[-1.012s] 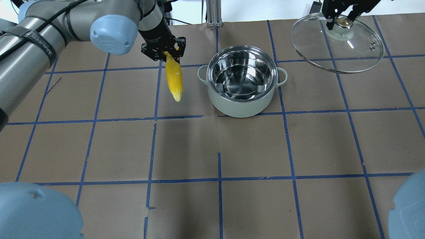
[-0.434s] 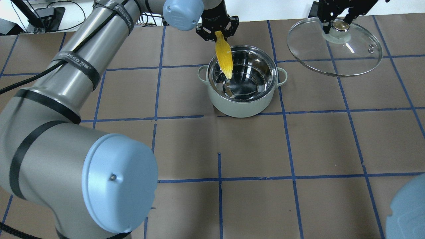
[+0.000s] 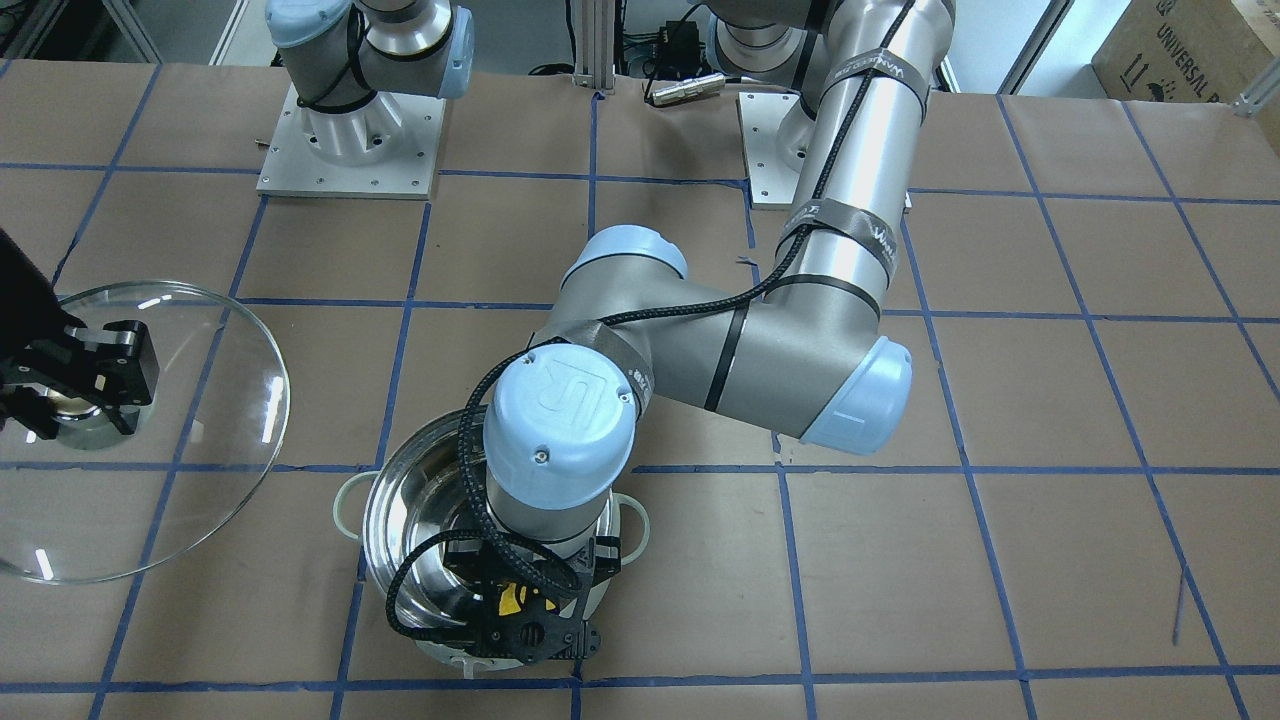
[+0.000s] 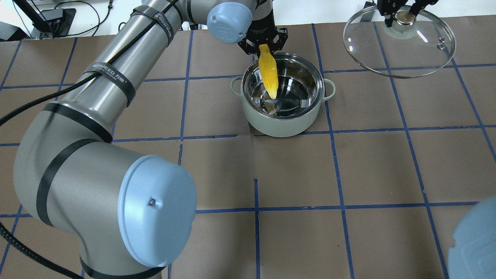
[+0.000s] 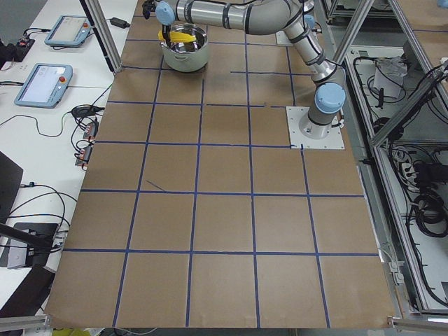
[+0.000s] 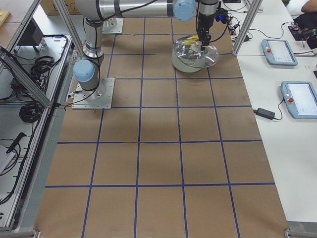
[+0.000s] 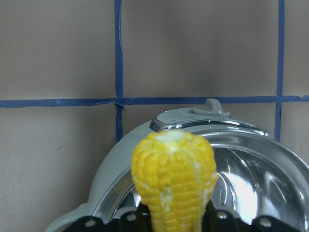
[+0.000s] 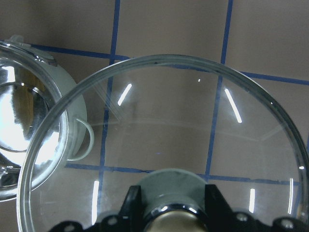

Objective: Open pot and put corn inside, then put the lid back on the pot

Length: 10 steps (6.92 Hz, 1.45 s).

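The pot (image 4: 283, 124) stands open at the far middle of the table, mint outside, shiny steel inside; it also shows in the front-facing view (image 3: 385, 510). My left gripper (image 4: 264, 45) is opening around the thick end of the yellow corn (image 4: 268, 71), which hangs tip-down over the pot's far-left inside. The left wrist view shows the corn (image 7: 173, 174) over the pot's rim (image 7: 231, 128). My right gripper (image 4: 403, 11) is shut on the knob of the glass lid (image 4: 391, 54) and holds it in the air to the right of the pot. The lid fills the right wrist view (image 8: 164, 140).
The table is brown paper with blue tape grid lines (image 4: 255, 209). My left arm's elbow (image 4: 155, 217) bulks over the near left. The arm bases (image 3: 350, 140) stand at the table's robot side. Operator pendants (image 6: 297, 99) lie on a side bench.
My left gripper has carried the corn from left of the pot to over the pot's inside. The right gripper has drifted slightly farther back with the lid.
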{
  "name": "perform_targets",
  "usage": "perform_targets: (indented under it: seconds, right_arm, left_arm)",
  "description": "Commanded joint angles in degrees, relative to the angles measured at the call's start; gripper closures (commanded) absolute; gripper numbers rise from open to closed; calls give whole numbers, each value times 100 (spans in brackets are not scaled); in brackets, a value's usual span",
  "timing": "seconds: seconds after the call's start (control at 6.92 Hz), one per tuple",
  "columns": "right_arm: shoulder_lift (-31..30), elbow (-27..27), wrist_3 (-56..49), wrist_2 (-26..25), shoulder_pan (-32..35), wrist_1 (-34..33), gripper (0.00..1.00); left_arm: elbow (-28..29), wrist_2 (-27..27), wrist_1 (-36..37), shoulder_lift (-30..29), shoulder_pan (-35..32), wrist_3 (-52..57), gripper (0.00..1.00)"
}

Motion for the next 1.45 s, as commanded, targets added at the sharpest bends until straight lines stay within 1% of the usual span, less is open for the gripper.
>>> perform_targets:
  seconds: [0.0, 0.14, 0.29, 0.43, 0.58, 0.72, 0.87, 1.01, 1.16, 1.3]
  right_arm:
    - [-221, -26, 39, -21, -58, -56, 94]
    - [-240, -96, 74, 40, -15, -39, 94]
    - [-301, -123, 117, 58, -14, -13, 95]
    - [-398, -123, 144, 145, 12, 5, 95]
    - [-625, -88, 249, 146, 30, 274, 95]
    - [-775, -114, 250, 146, 30, 556, 95]
    - [-907, -132, 241, 163, 39, 576, 95]
    - [-787, -62, 206, 181, 39, 541, 95]
    - [-368, -70, 215, 407, 56, 515, 95]
    - [-42, -157, 162, 740, 152, 410, 95]
  left_arm:
    - [-9, 250, -161, -27, -133, -20, 0]
    - [-18, 250, -232, 25, -143, -3, 0]
    - [8, 242, -468, 139, -82, 85, 0]
    - [-61, 259, -932, 479, 154, 129, 0]
    - [-157, 268, -1171, 726, 539, 738, 0]
    - [-332, 355, -1191, 912, 760, 1049, 0]
    - [-639, 956, -1182, 1166, 893, 1191, 0]
    - [-1120, 1110, -1200, 1534, 1112, 1654, 0]
    - [-1952, 1077, -1165, 2208, 1445, 2068, 0]
    - [-2865, 1050, -1086, 3015, 1874, 2333, 0]
